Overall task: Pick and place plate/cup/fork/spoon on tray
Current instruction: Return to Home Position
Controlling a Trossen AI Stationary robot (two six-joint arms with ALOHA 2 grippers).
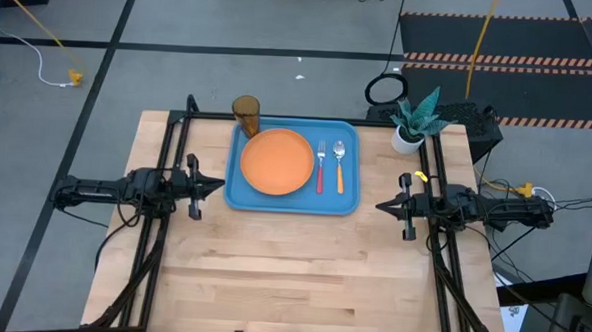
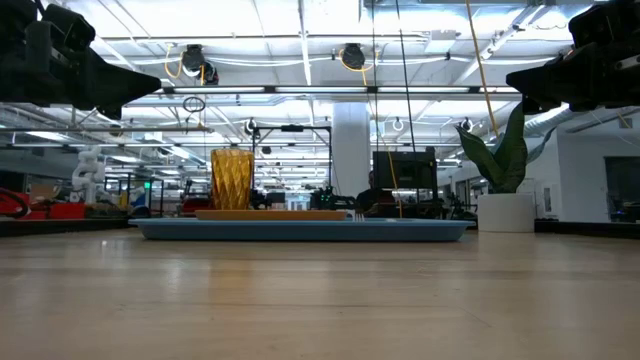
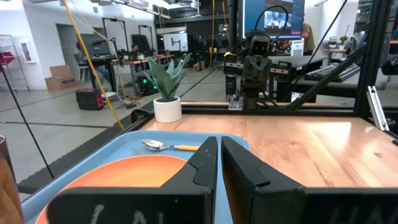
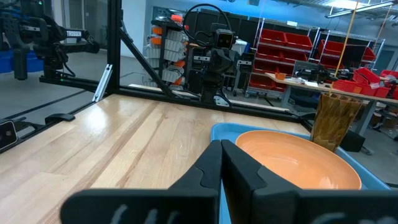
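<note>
High view: tray on wooden table; both grippers apparently closed, empty.

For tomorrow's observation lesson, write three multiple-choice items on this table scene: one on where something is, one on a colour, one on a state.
1. Where does the cup stand?
A. at the tray's far left corner
B. on the plate
C. beside the potted plant

2. What colour is the spoon's handle?
A. orange
B. green
C. black

3. How are the two hands?
A. both empty, clear of the tray
B. left one holding the fork
C. right one holding the plate

Answers:
1 A: the high view shows it at that corner of the tray, though whether it is inside the rim is unclear.
2 A: the spoon has an orange handle, next to the fork.
3 A: the left hand and right hand flank the tray, fingers closed on nothing; the plate lies untouched.
</note>
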